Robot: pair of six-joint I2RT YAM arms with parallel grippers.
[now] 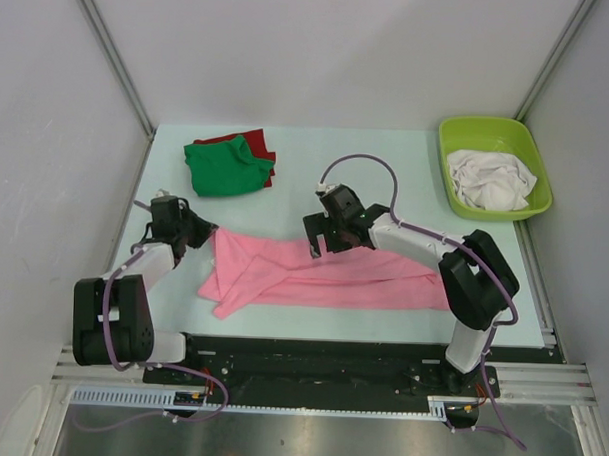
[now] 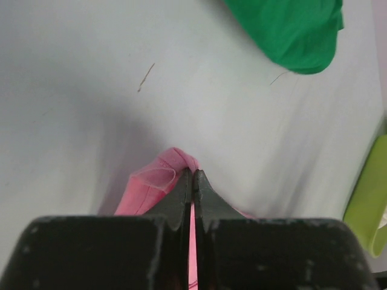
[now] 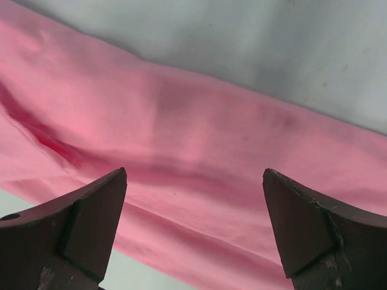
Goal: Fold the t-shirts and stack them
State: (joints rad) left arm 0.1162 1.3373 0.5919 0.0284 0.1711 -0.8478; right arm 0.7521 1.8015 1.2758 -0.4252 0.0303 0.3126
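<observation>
Centre of top view, on table [image 1: 387, 151]: pink t-shirt [image 1: 323, 279] spread long. Left gripper [image 2: 192, 181] clamped on shirt's upper-left corner, likely fold anchor. Right gripper [image 3: 195, 175] jaws wide over upper edge, no grab yet.

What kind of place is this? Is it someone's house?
Probably a robot lab booth, not a home: plain white panel walls box in a pale green table, two black-and-white robot arms are bolted at its near edge, and a pink cotton t-shirt lies on it.
</observation>
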